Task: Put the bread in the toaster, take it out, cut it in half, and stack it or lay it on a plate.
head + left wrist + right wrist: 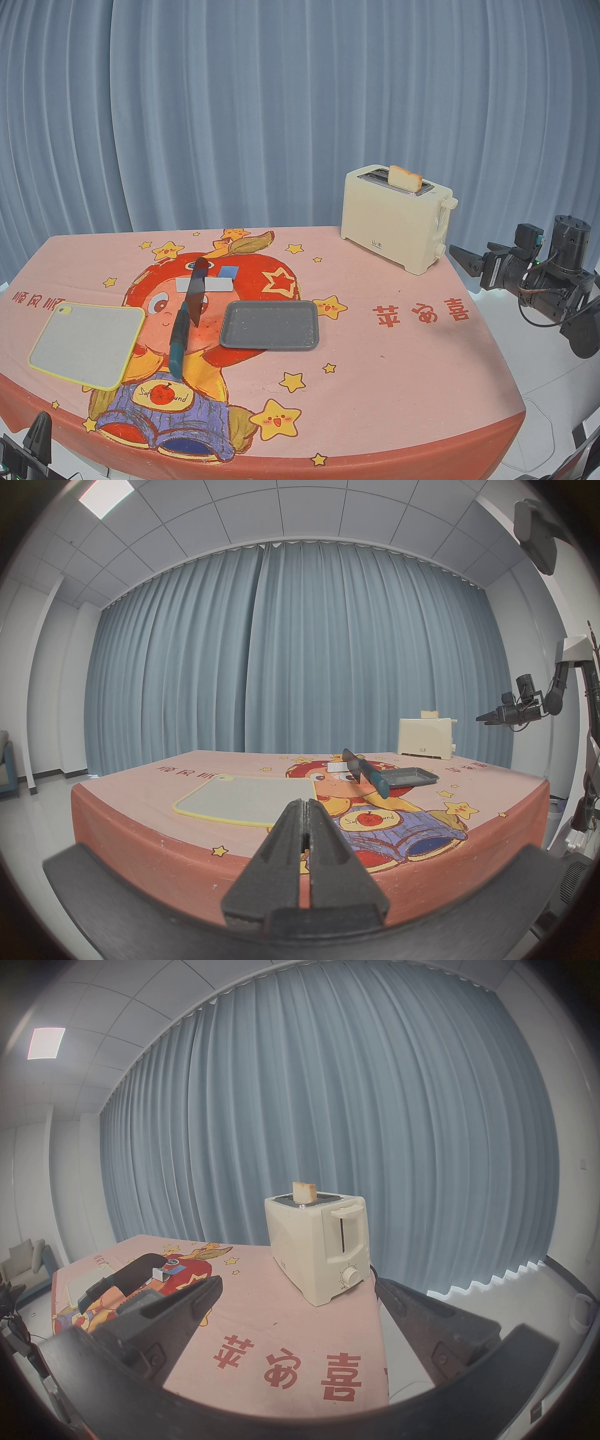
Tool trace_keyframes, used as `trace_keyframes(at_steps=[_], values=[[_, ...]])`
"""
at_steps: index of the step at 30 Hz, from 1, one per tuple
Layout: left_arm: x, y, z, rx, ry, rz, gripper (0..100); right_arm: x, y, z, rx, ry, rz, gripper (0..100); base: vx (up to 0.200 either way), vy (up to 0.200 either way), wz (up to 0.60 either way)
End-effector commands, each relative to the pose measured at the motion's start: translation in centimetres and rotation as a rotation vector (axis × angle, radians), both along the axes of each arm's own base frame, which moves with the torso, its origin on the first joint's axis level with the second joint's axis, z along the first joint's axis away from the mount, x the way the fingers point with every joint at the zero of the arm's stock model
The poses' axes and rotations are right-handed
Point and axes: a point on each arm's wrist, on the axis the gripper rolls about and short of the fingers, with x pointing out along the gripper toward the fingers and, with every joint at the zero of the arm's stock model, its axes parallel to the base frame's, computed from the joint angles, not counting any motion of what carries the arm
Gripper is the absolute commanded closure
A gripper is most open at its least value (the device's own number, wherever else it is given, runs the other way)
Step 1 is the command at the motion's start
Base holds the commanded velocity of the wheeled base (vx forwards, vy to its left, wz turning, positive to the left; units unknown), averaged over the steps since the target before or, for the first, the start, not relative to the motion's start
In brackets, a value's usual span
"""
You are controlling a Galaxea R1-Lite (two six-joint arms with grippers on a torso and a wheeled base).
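A slice of bread (405, 179) sticks up from a slot of the cream toaster (395, 219) at the table's far right; the bread (304, 1192) and toaster (319, 1244) also appear in the right wrist view. My right gripper (297, 1310) hangs open off the table's right edge, apart from the toaster, and shows at the right in the head view (462, 257). My left gripper (306, 861) is shut and empty, below the table's near left edge. A knife (187, 312) with a teal handle leans on a small rack. A grey plate (270, 325) lies mid-table, a cutting board (87, 344) at the left.
The knife rack (209, 281) with a blue block stands behind the plate. The pink printed tablecloth (387, 375) has open room at the front right. A blue curtain hangs behind the table.
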Motion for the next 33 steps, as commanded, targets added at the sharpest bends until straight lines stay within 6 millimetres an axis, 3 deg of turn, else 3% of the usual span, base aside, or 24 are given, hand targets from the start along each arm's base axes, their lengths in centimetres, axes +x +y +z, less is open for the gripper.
trace_keyframes(at_steps=[1, 27, 33], values=[[0.0, 0.0, -0.5, 0.0, 0.0, 0.001, 100, 0.1, 0.0, -0.1, -0.001, 0.004, 0.001, 0, 0.0, 0.0, 0.0], [0.0, 0.0, -0.5, 0.0, 0.0, 0.0, 100, 0.3, -0.1, -0.2, 0.002, -0.005, 0.007, 0, 0.0, 0.0, 0.0], [0.0, 0.0, -0.5, 0.0, 0.002, 0.0, 100, 1.1, 0.8, 1.7, 0.011, -0.071, 0.041, 0, 0.0, 0.0, 0.0]])
